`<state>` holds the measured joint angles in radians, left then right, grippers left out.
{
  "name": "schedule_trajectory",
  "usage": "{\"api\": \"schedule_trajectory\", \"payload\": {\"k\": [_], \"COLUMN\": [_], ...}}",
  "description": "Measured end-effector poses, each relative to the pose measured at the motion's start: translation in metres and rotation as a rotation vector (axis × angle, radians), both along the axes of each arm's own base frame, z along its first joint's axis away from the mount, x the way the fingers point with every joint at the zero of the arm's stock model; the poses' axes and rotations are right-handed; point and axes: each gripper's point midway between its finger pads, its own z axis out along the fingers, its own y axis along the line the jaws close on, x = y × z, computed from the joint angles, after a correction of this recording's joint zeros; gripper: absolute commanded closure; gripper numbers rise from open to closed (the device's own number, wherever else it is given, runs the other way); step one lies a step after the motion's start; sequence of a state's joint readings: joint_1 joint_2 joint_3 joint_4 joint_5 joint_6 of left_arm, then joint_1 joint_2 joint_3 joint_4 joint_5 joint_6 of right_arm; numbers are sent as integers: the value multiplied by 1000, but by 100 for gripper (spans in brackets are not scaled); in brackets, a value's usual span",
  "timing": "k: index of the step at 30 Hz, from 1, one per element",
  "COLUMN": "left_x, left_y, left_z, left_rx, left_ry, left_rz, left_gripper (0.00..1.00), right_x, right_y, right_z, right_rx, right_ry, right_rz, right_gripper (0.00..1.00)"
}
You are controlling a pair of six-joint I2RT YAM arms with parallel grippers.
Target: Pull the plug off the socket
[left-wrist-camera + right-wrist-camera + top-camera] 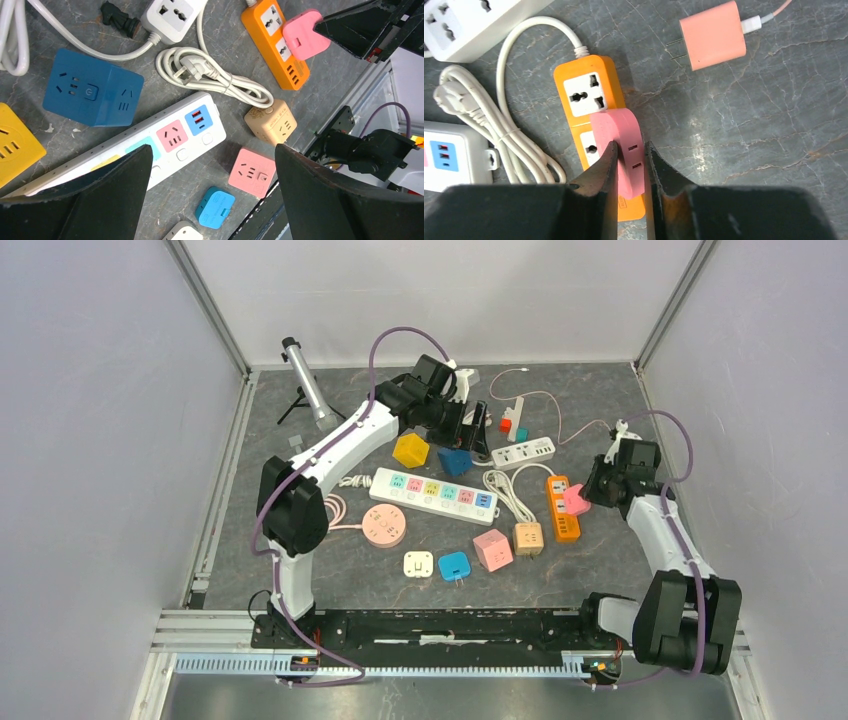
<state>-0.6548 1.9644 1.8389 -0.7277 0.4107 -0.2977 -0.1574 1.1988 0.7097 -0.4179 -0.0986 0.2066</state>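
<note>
A pink plug (620, 135) sits over the second socket of the orange power strip (583, 92), tilted toward the strip's right edge. Its prongs are hidden. My right gripper (630, 150) is shut on the pink plug, one finger on each flat side. In the top view the plug (576, 500) and strip (563, 515) lie at centre right with the right gripper (588, 494) on them. My left gripper (212, 152) is open and empty, held high over the back of the table (472, 430). The left wrist view shows the pink plug (300, 36) and the orange strip (270, 37).
A long white strip with coloured sockets (432, 494), a coiled white cable (508, 495), a white strip (524, 452), blue (454, 461), yellow (410, 450), pink (492, 549) and beige (528, 537) cubes, small adapters (454, 565) and a pink charger (713, 35) lie around. A tripod (305, 390) stands back left.
</note>
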Motion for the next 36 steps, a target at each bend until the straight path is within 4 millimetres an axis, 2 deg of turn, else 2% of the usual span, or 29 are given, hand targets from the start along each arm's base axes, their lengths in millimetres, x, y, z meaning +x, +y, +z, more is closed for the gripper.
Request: {"api": "schedule_trajectory", "payload": {"k": [4, 6, 8, 10, 11, 13, 15, 18, 22, 24, 30, 36], "left_x": [-2, -3, -5, -7, -7, -7, -8, -10, -11, -10, -10, -9], "left_y": [-2, -4, -5, -7, -9, -11, -13, -15, -16, -17, -23, -46], "left_z": [2, 2, 3, 4, 5, 5, 5, 5, 3, 1, -6, 1], "left_rx": [-14, -19, -28, -39, -43, -49, -54, -60, -60, -58, -72, -188], "left_ry": [12, 16, 27, 37, 37, 35, 43, 47, 56, 61, 98, 145], "left_rz": [-4, -6, -8, -9, -11, -14, -14, -21, -20, -20, -23, -29], "left_gripper": [4, 4, 4, 4, 4, 4, 4, 4, 4, 4, 6, 5], "right_x": [3, 3, 5, 5, 3, -4, -13, -21, -23, -22, -9, -2], "right_y": [3, 5, 9, 11, 12, 14, 14, 12, 16, 20, 28, 29], "right_z": [4, 5, 5, 4, 1, -8, -19, -30, -36, -38, -29, -23], "right_rx": [16, 24, 37, 45, 49, 57, 52, 41, 57, 75, 109, 111], "right_ry": [-27, -33, -50, -61, -57, -25, 19, 54, 50, 40, -29, -68], "right_rz": [8, 18, 29, 37, 43, 46, 46, 44, 52, 61, 95, 113], "right_gripper": [82, 78, 66, 49, 38, 25, 18, 15, 18, 22, 48, 80]}}
